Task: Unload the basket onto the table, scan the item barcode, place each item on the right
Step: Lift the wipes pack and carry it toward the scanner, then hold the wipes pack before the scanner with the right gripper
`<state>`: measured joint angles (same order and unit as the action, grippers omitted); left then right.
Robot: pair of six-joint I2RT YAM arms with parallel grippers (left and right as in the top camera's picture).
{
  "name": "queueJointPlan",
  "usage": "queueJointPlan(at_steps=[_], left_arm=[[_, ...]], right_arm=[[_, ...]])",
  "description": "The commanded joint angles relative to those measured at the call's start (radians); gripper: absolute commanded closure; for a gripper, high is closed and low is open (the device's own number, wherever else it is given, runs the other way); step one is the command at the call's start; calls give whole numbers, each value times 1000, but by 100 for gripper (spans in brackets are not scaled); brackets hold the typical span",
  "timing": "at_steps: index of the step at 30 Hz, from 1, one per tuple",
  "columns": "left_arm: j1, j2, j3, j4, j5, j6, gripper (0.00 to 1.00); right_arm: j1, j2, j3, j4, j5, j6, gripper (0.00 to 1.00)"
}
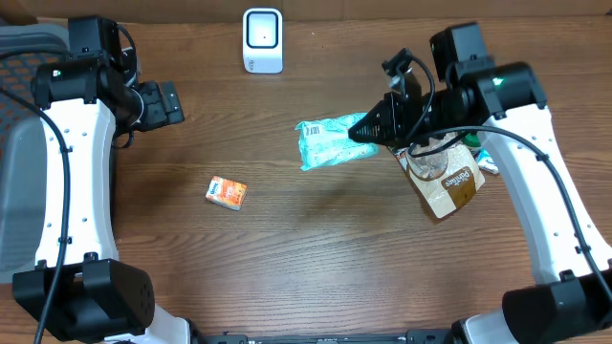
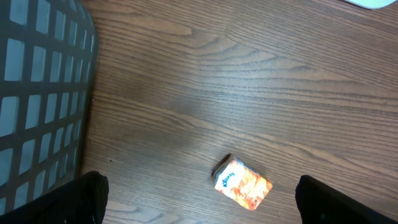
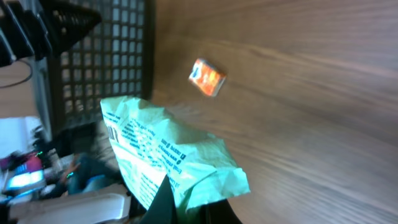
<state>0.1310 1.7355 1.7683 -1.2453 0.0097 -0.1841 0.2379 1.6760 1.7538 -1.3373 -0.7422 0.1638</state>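
Mint-green and crinkly, the plastic packet [image 1: 330,141] we clench in our right gripper [image 1: 375,129] hangs over the middle of the wooden table [image 1: 316,248], long axis running leftward from the jaws, the small white boxy scanner [image 1: 262,40] farther back-left, our left gripper [image 1: 167,103] spread empty.

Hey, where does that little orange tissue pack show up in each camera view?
Overhead: the orange tissue pack lies left of centre, in the lower half.
Left wrist: the pack sits low, right of centre.
Right wrist: the pack is at upper centre, above the teal packet.
Shared landmark: the grey mesh basket, on the left side of all three views.
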Motion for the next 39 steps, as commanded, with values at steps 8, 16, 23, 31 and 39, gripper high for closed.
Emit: queueJointPlan(at_steps=[8,16,23,31,39], left_arm=[[-2,5,7,0,-10,-3,1],[-2,5,7,0,-10,-3,0],[-2,5,7,0,-10,-3,0],[-2,5,7,0,-10,-3,0],[-2,5,7,0,-10,-3,0]], right_arm=[[180,333,659,-70,528,46,96],[286,566,669,456,1086,-270,96],[323,743,668,832,1094,-1000,96],[324,873,667,1109,1108,-1320,96],[326,947,667,1263,1109,-1420,96]])
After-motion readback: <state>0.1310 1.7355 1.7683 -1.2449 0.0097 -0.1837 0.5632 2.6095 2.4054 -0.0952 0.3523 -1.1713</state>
